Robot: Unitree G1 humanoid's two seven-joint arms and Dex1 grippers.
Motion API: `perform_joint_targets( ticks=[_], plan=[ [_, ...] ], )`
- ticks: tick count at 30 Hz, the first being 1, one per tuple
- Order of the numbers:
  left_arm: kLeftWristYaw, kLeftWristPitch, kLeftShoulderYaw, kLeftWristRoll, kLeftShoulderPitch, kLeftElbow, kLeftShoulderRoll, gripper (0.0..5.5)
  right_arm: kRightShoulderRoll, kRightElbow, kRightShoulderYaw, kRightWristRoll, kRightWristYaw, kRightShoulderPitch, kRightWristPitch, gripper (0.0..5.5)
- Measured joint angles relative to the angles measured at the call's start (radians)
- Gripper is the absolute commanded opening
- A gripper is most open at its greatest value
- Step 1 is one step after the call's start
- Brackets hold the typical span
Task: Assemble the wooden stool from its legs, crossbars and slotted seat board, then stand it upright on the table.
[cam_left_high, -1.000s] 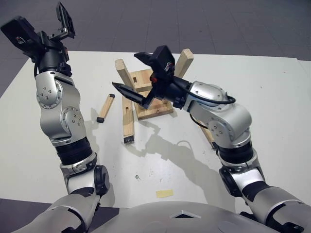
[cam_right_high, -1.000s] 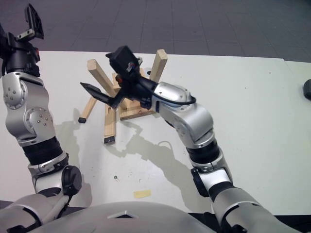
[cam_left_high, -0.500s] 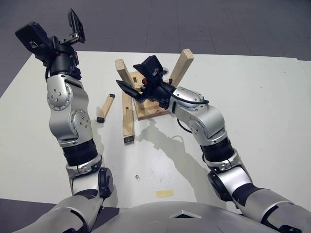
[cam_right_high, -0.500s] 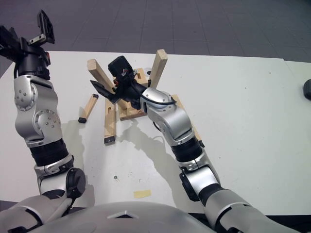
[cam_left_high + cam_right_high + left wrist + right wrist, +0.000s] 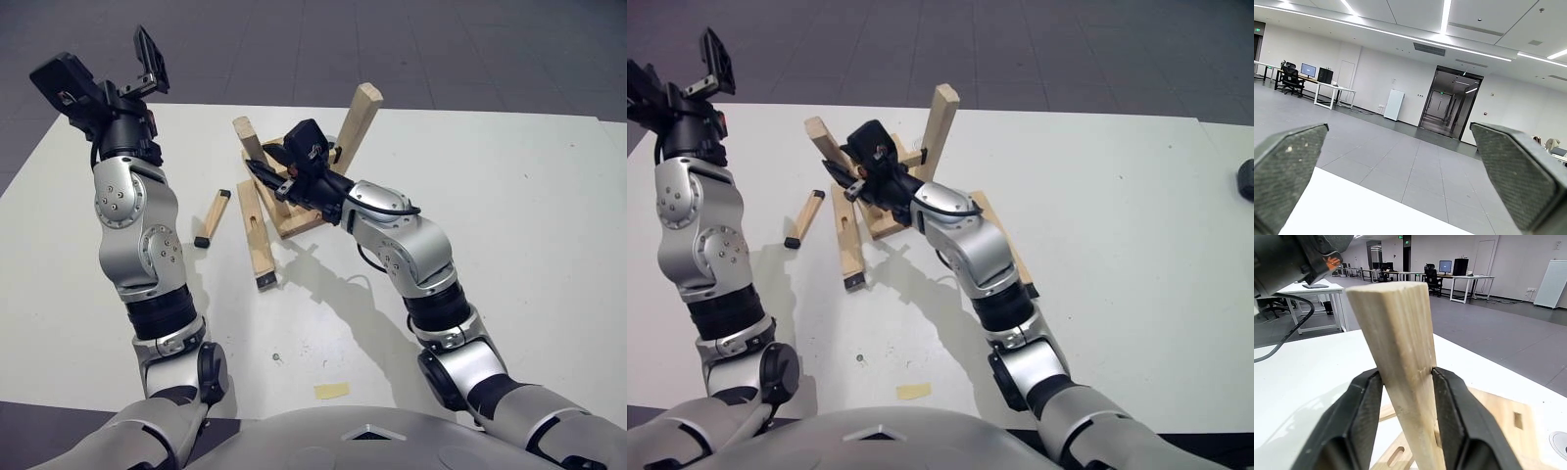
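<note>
Two legs stick up from the seat board point(image 5: 299, 217) mid-desk point(image 5: 509, 215), right claw point(image 5: 1406, 382) clenched on the left leg point(image 5: 247, 137), turning the board by it I reckon. Left claw point(image 5: 106, 70) hangs released, raised high. Next up: swing the board round by the leg, then grab the loose bar point(image 5: 257, 240)

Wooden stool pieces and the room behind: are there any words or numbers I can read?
None can be read.
The green door sign, right wrist view: too small to read.
The green wall sign, left wrist view: too small to read.
The yellow note on the table: no writing shows.
The wooden leg: bare wood, no print.
</note>
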Motion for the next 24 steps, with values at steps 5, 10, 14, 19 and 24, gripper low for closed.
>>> perform_joint_targets(
  ticks=[5,10,14,19,24],
  plan=[
    [0.000,0.001,0.000,0.000,0.001,0.000,0.000,5.40,-0.017,0.000,-0.013,0.003,0.025,0.000,0.001,1.09],
    [0.000,0.004,0.000,0.000,0.001,0.000,0.001,5.40,-0.085,0.000,-0.044,0.032,0.122,-0.004,-0.006,1.04],
    [0.000,0.006,0.000,0.000,0.001,0.002,0.002,5.40,-0.192,0.030,-0.051,0.034,0.251,-0.035,-0.058,1.00],
    [0.000,0.014,-0.002,0.000,0.001,0.002,0.002,5.40,-0.354,0.098,-0.059,0.031,0.450,-0.087,-0.165,0.97],
    [0.000,0.020,-0.003,0.000,0.001,0.003,0.003,5.40,-0.501,0.177,-0.088,0.032,0.616,-0.121,-0.257,0.97]
  ],
)
